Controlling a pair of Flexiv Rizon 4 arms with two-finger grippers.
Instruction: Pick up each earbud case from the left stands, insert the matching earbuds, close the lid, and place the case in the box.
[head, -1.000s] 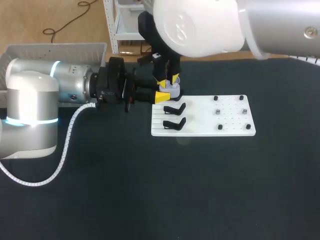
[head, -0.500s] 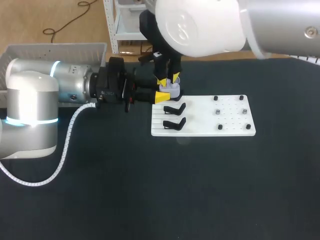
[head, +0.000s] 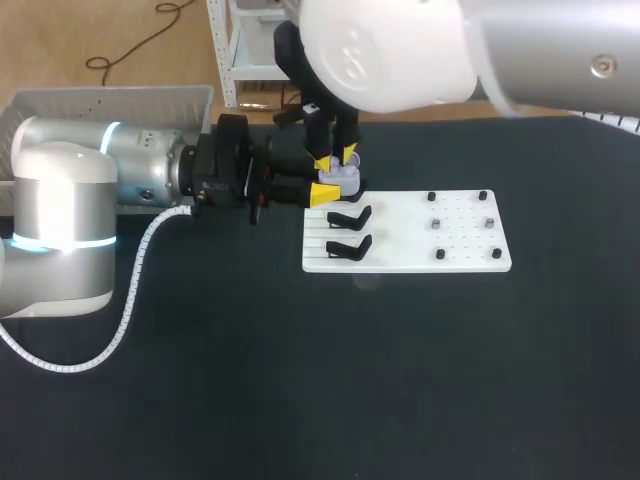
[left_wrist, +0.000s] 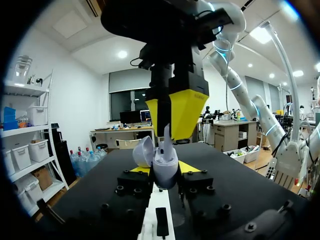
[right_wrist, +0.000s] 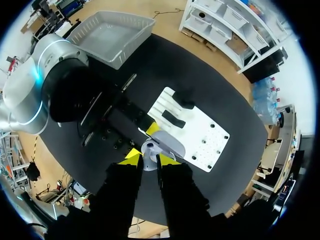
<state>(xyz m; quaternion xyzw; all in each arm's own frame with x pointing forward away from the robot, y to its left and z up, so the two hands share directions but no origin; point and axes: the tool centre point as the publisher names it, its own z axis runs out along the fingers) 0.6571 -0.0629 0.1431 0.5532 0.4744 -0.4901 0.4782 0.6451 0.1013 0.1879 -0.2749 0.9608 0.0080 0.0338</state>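
Observation:
An open lavender earbud case (head: 343, 178) is held level over the white stand plate's (head: 410, 262) far left corner, with my left gripper (head: 335, 184) shut on its sides. In the left wrist view the case (left_wrist: 165, 170) sits between the yellow tips, its lid (left_wrist: 143, 150) tipped back. My right gripper (head: 334, 157) points straight down over it, shut on a white earbud (left_wrist: 166, 136) whose lower end is in the case's opening. The right wrist view shows the case (right_wrist: 150, 148) just ahead of that gripper (right_wrist: 148, 159).
Two empty black stands (head: 348, 217) (head: 348, 247) sit on the plate's left part, and several small dark pegs (head: 437, 223) on its right part. A pale grey box (head: 110, 100) stands at the table's far left, behind my left arm.
My right gripper has edged slightly sideways over the case. The left arm and the case have not moved.

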